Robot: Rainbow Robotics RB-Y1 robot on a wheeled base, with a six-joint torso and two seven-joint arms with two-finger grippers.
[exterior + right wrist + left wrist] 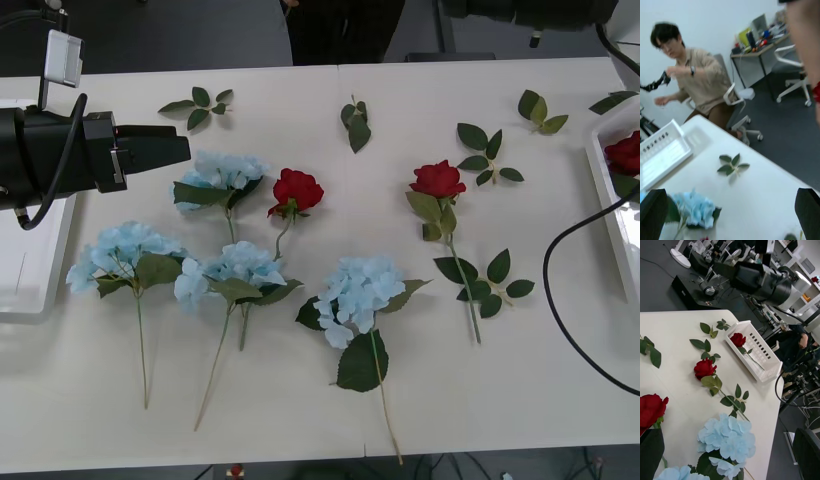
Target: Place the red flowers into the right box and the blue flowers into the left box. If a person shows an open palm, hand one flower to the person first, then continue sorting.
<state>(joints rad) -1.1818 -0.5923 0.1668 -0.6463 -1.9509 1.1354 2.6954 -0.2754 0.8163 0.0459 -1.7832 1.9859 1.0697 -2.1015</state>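
Observation:
Several blue flowers (358, 292) lie across the table's left and middle. One red flower (297, 190) lies among them and another (437, 180) lies to the right. A further red rose (738, 339) rests in the right box (767, 365) at the table's right edge (603, 190). The left box (30, 270) sits at the left edge, partly under my left arm. My left gripper (182, 148) hovers above the blue flowers, open and empty (730, 453). High over the far right corner, my right gripper (730, 215) is open and empty.
Loose leaf sprigs (200, 105) lie along the table's far side, and more lie near the right rose (488, 280). A black cable (560, 300) loops over the right edge. A person in dark clothing (340, 30) stands behind the table.

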